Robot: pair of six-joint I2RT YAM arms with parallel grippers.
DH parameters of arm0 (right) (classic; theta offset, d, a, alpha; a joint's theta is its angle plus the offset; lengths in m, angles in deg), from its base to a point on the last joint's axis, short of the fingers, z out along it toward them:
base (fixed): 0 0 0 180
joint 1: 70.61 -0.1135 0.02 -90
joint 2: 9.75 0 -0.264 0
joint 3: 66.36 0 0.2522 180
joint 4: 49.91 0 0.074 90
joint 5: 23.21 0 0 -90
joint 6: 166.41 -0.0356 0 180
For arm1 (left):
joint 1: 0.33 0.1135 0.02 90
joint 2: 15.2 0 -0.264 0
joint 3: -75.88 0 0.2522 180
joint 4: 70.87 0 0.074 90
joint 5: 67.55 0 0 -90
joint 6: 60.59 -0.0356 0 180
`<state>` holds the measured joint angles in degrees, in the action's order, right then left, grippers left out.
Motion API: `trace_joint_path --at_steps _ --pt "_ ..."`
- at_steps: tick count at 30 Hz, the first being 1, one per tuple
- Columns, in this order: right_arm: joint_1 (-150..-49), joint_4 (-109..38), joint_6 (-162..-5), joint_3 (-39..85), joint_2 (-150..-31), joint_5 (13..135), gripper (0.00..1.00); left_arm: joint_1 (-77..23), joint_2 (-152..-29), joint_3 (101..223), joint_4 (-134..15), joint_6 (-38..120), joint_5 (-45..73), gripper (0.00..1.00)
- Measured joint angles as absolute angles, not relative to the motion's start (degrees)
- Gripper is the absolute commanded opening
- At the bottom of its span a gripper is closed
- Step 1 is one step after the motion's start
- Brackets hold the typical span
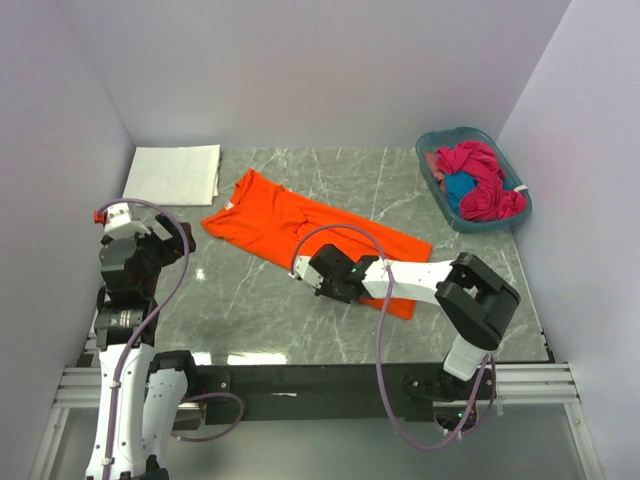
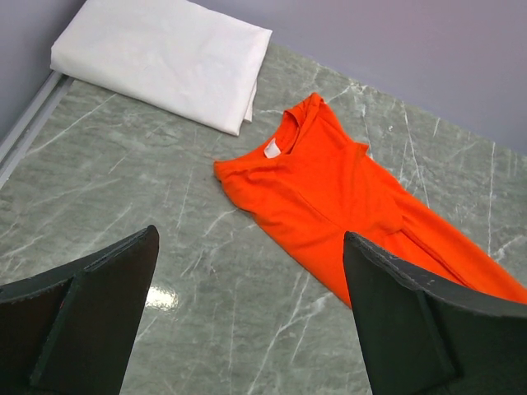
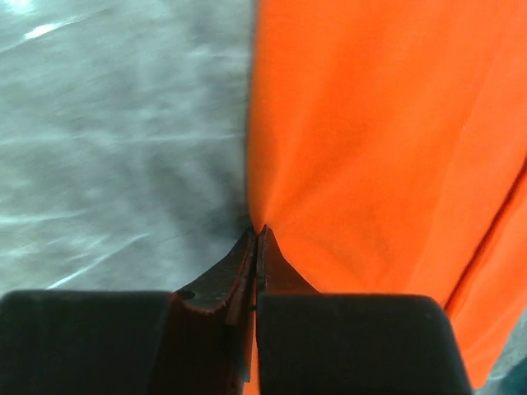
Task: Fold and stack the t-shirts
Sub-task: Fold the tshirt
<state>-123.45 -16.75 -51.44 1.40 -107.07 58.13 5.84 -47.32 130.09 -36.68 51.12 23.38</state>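
As R gripper (image 3: pixel 257 236) nips, orange tee (image 1: pixel 288 222) (edge)

The table (image 1: pixel 250 310) looks like grey-green veined stone, polished and glossy – light reflects in it. The orange t-shirt (image 1: pixel 290 225) and the white t-shirt (image 1: pixel 172 173) are soft matt cloth. The basket (image 1: pixel 455 132) is smooth, half-clear teal plastic; the left gripper (image 2: pixel 251 263) has matt black fingers (image 2: pixel 412 321).
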Motion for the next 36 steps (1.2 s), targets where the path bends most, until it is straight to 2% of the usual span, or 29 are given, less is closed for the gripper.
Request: trace_joint_path --at_steps 6,7,8,9,10,12,15,20,25,32,36 --pt "-130.75 -15.22 -51.26 -2.6 -102.87 60.27 0.0 5.84 -47.28 129.72 -36.68 51.12 23.38 0.99" --pt "-132.74 -14.78 -51.26 -3.13 -102.24 61.08 0.03 5.84 -47.3 129.72 -36.66 51.12 23.36 0.99" --pt "-134.58 -14.1 -51.26 -3.35 -101.71 62.24 0.09 5.84 -47.32 129.72 -36.66 51.12 23.36 0.99" --pt "-136.06 -13.36 -51.26 -3.39 -101.45 63.59 0.34 5.84 -47.34 129.72 -36.66 51.12 23.36 0.99" --pt "-137.14 -12.59 -51.22 -3.19 -101.39 64.95 0.48 5.84 -47.34 129.72 -36.66 51.1 23.38 0.99" --pt "-137.84 -10.43 -50.85 -1.95 -101.23 67.9 0.67 5.84 -47.34 129.72 -36.66 51.12 23.38 0.99" --pt "-134.95 -6.85 -49.12 0.61 -100.71 71.48 0.76 5.84 -47.52 129.72 -36.66 51.12 23.38 0.98" --pt "-118.21 -1.78 -47.57 12.17 -100.47 80.25 0.77 5.84 -48.22 129.72 -36.66 51.12 23.38 0.98" --pt "-103.94 -3.31 -51.28 28.0 -108.88 90.54 0.77 5.84 -49.03 129.72 -36.66 51.12 23.12 0.98" --pt "-99.91 -5.25 -68.92 42.05 -130.56 94.37 0.77 5.84 -49.81 129.72 -36.66 51.12 22.73 0.98" --pt "-98.86 -6.54 -76.57 43.97 -136.05 95.61 0.77 5.84 -50.32 129.72 -36.66 51.12 22.7 0.97"
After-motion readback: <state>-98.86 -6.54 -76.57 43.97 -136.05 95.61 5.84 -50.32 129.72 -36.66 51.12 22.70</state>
